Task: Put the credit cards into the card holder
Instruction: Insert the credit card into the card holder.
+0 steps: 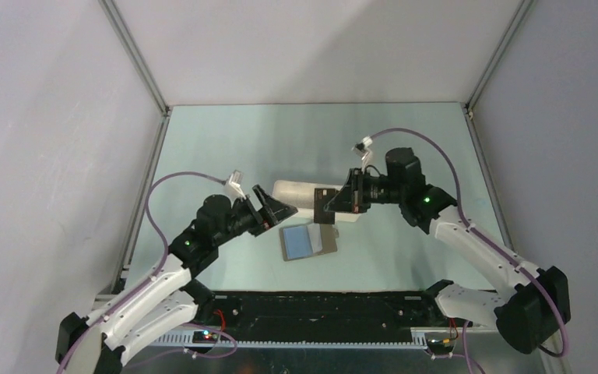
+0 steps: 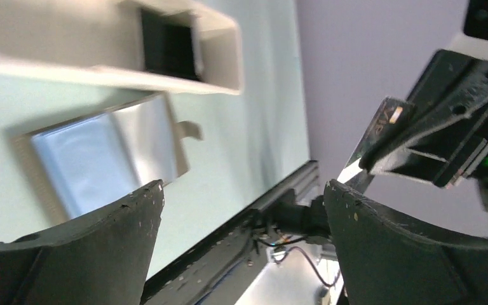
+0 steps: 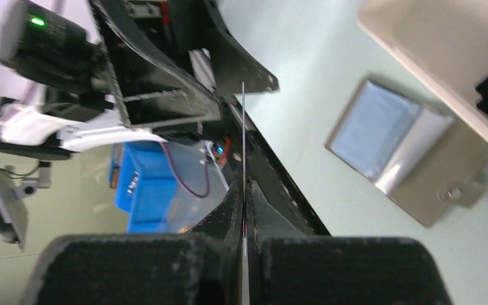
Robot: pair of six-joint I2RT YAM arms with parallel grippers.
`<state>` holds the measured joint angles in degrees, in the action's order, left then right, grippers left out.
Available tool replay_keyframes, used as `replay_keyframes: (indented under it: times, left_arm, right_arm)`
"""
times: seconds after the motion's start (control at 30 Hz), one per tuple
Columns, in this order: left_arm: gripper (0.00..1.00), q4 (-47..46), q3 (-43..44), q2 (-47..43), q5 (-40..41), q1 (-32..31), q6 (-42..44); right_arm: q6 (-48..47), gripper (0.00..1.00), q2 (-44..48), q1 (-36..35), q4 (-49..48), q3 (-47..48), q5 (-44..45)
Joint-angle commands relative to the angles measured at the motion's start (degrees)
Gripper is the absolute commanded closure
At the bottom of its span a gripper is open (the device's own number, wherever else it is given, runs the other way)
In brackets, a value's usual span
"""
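The card holder lies open on the table with its light blue pocket facing up; it also shows in the left wrist view and the right wrist view. My right gripper is shut on a dark credit card, held above the table just behind the holder. The card shows edge-on between the jaws in the right wrist view. My left gripper is open and empty, left of the card, facing it. Another dark card lies in the white tray.
The long white tray lies behind the card holder, between the two grippers. The black front rail runs along the table's near edge. Grey walls enclose the table on the left, right and back.
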<state>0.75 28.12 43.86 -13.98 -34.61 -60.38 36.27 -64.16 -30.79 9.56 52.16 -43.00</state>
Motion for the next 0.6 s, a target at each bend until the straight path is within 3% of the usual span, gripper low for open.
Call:
replay_keyframes:
  times: [0.0,0.13,0.3,0.57]
  left_arm:
    - [0.0,10.0,-1.7,0.6,7.3,0.4,1.6]
    - [0.06,12.1,-0.8,8.5,8.4,0.5,1.5]
    - [0.25,15.8,2.7,21.4,9.8,0.4,1.2]
    - [0.39,16.2,4.4,30.7,11.3,0.4,2.7]
  right_arm:
    - [-8.0,1.0,-5.0,-3.2,10.9,0.7,8.2]
    - [-8.0,1.0,-12.8,-4.0,9.0,0.1,7.1]
    - [-8.3,1.0,-22.7,-5.1,7.7,2.6,6.4]
    - [-11.1,1.0,-30.3,-5.6,11.3,5.9,11.7]
